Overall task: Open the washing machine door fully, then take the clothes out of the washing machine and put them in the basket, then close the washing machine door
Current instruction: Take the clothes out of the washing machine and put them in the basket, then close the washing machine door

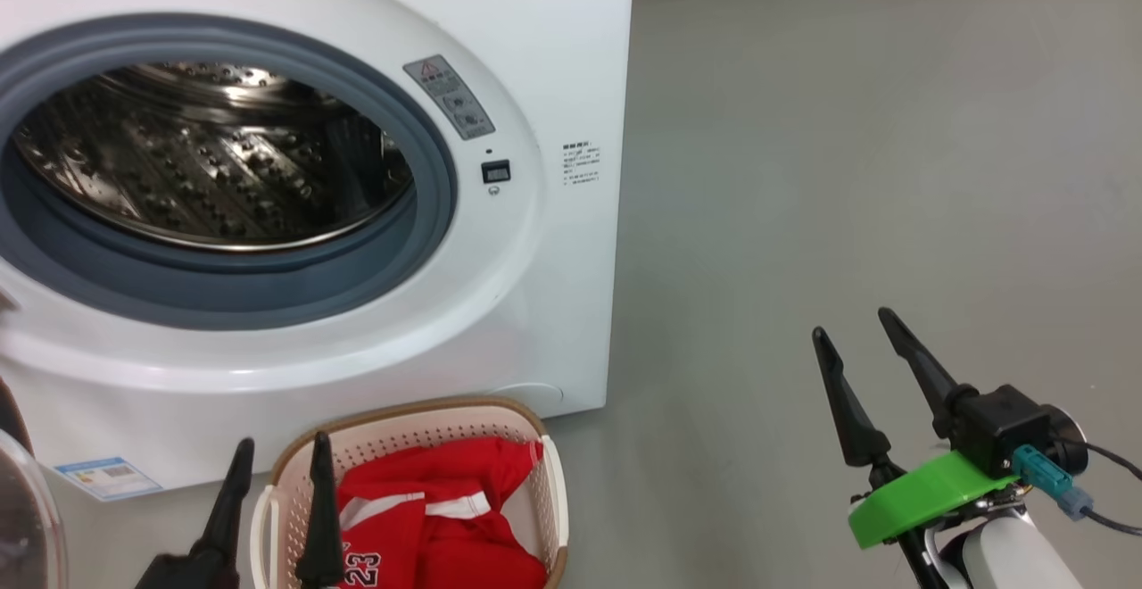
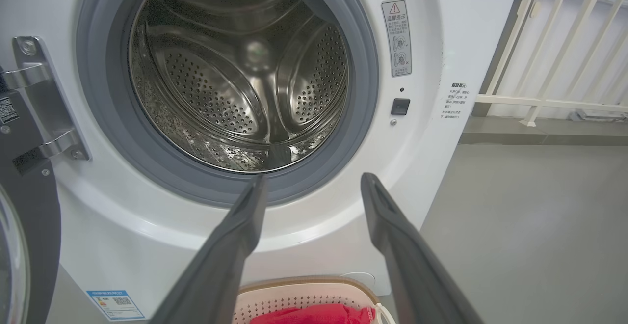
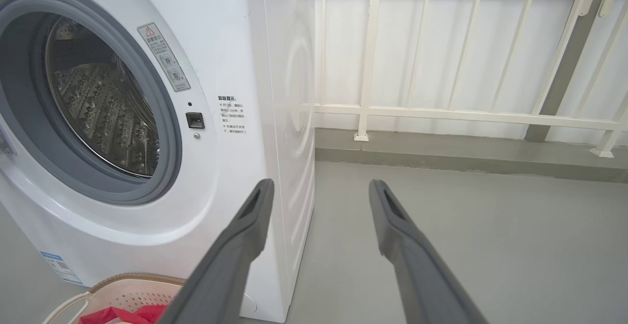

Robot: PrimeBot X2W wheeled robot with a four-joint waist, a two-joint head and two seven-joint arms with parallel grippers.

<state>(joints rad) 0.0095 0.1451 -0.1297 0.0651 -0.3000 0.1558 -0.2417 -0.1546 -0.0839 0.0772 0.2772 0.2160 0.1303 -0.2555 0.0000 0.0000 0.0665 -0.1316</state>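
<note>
Your left gripper [image 2: 315,177] and right gripper [image 3: 321,182] are spread, empty; smooth grey floor [image 1: 848,125] runs to a white railing [image 3: 441,115] beyond the washing machine [image 3: 235,44].

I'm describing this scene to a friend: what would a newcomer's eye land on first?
The washing machine gapes open, its shiny steel drum bare, in the head view's upper left. Just below, bright red clothes lie in the cream basket on the floor.

Lighting was bright, soft and even, strongest behind the railing [image 3: 441,114]. Glare spots sat on the drum [image 2: 245,78] of the washer [image 1: 553,303]. Floor [image 1: 848,170] shadows were faint. Wrist views bowed straight lines near edges. Focus was sharp.
</note>
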